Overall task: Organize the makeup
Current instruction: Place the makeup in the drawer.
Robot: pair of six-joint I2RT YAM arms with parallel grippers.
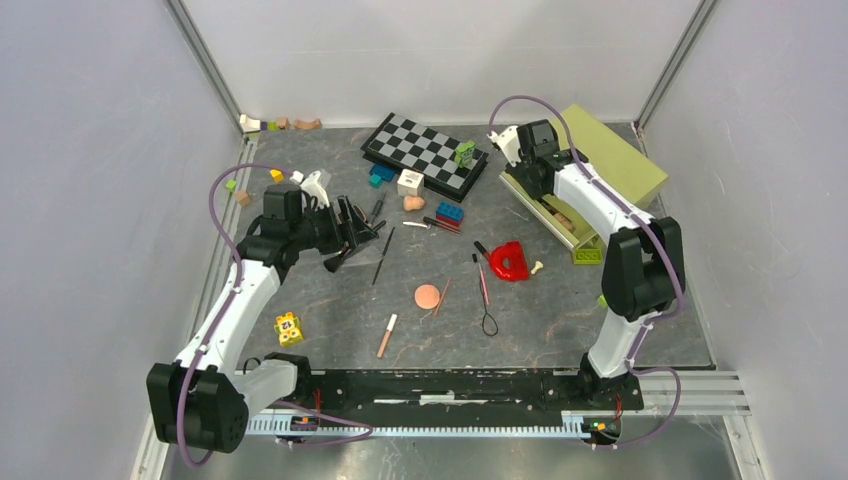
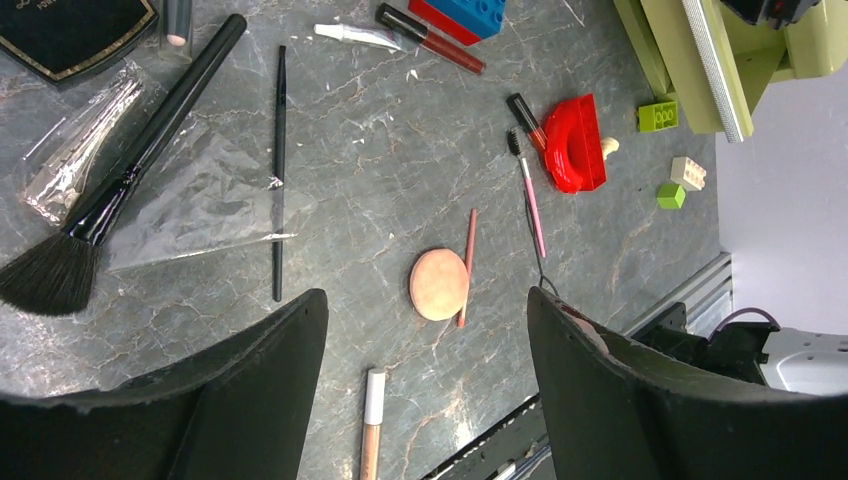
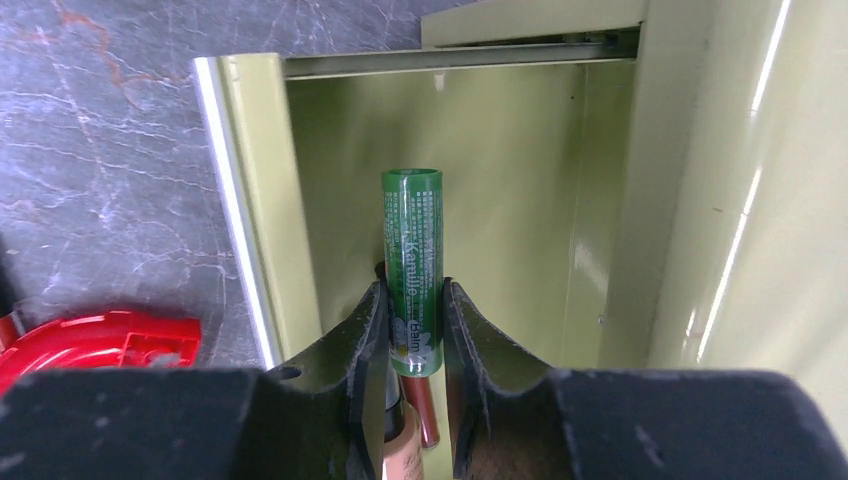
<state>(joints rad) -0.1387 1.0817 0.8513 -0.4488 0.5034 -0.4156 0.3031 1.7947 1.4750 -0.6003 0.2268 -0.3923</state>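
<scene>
My right gripper (image 3: 412, 300) is shut on a green lip balm tube (image 3: 412, 240), held upright inside the olive green box (image 3: 480, 130). Under it in the box lie a tan bottle (image 3: 405, 450) and a reddish-brown tube (image 3: 427, 425). My left gripper (image 2: 428, 310) hangs open and empty above the table. Below it are the round peach puff (image 2: 439, 284), a pink pencil (image 2: 467, 265) and a white-capped wooden pencil (image 2: 372, 425). A big black brush (image 2: 120, 180), a thin black brush (image 2: 279, 160), a pink wand (image 2: 530, 195) and a dark compact (image 2: 70, 30) lie further off.
A red horseshoe piece (image 1: 508, 260) sits mid-table, left of the open green box (image 1: 580, 232). A chessboard (image 1: 425, 150) and coloured bricks (image 1: 449, 212) lie at the back. A yellow brick (image 1: 289, 327) is near the left arm. A clear plastic wrapper (image 2: 200, 205) lies under the brushes.
</scene>
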